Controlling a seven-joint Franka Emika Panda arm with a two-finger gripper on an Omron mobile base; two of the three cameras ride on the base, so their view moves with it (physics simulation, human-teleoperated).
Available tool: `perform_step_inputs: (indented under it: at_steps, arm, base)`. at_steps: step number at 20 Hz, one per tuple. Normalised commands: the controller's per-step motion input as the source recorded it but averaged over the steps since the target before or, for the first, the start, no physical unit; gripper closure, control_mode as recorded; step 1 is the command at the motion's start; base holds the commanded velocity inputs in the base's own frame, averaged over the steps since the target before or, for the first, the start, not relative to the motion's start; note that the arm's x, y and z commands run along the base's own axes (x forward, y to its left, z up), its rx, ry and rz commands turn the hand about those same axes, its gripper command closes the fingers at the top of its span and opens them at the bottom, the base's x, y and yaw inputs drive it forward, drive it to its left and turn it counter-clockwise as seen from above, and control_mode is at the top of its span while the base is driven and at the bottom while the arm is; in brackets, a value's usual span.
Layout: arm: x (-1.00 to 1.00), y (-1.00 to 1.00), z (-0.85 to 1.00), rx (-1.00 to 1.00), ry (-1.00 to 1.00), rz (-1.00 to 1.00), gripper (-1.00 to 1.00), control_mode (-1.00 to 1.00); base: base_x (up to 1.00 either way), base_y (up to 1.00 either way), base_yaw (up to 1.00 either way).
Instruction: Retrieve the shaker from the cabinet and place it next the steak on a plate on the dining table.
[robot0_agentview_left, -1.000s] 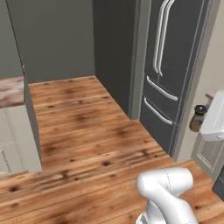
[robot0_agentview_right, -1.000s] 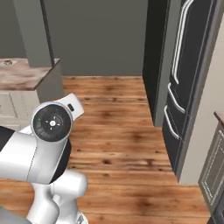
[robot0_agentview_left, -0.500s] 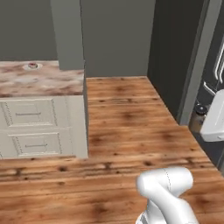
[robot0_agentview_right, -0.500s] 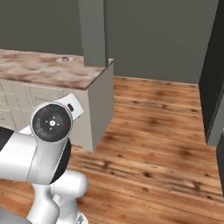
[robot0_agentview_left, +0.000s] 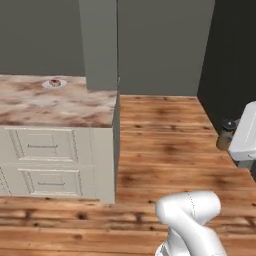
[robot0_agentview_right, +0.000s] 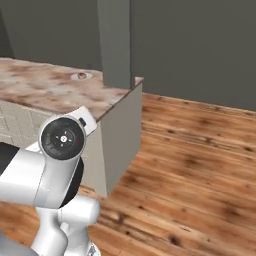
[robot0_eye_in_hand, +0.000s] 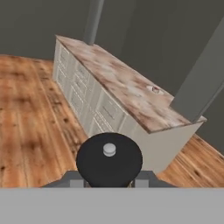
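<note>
A small brown shaker (robot0_agentview_left: 225, 135) with a dark cap hangs at the right edge of the left base view, with my gripper (robot0_agentview_left: 233, 142) shut on it. The hand view looks down on its round dark cap (robot0_eye_in_hand: 109, 159), which hides my fingertips. The dining table (robot0_agentview_left: 75, 107) with its pink-brown marble top stands to the left, some way off. On its far part lies a small white plate (robot0_agentview_left: 48, 85) with the red steak (robot0_agentview_left: 55, 82) on it; the plate (robot0_agentview_right: 86, 77) (robot0_eye_in_hand: 154, 89) is also in the other two views. The cabinet is out of view.
A grey pillar (robot0_agentview_left: 100, 45) rises at the table's near end. The table's pale base (robot0_agentview_left: 45, 165) has drawer fronts. Open wooden floor (robot0_agentview_left: 165, 145) lies between me and the table. A dark wall (robot0_agentview_left: 235, 55) stands at the right.
The whole picture has swung: the base has turned, the dark fridge has slid out to the right and the dining table has come in from the left. The shaker stays in my gripper.
</note>
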Motion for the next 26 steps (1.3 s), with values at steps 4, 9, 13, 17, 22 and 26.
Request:
perform_step_inputs:
  at_steps: [4,9,13,17,22,26]
  arm:
    - [0.00,0.00,0.00,0.00,0.00,0.00,1.00,1.00]
    - [0.00,0.00,0.00,0.00,0.00,0.00,1.00,1.00]
    - [0.00,0.00,0.00,0.00,0.00,0.00,1.00,1.00]
    - [0.00,0.00,0.00,0.00,0.00,0.00,1.00,1.00]
    - [0.00,0.00,0.00,0.00,0.00,0.00,1.00,1.00]
    - [0.00,0.00,0.00,0.00,0.00,0.00,1.00,1.00]
  base:
    - [1.00,-0.10,0.14]
    - [1.00,-0.14,0.11]
    - [1.00,-0.41,0.13]
    - [1.00,-0.72,0.06]
    - [1.00,-0.88,0.02]
    - [1.00,-0.89,0.01]
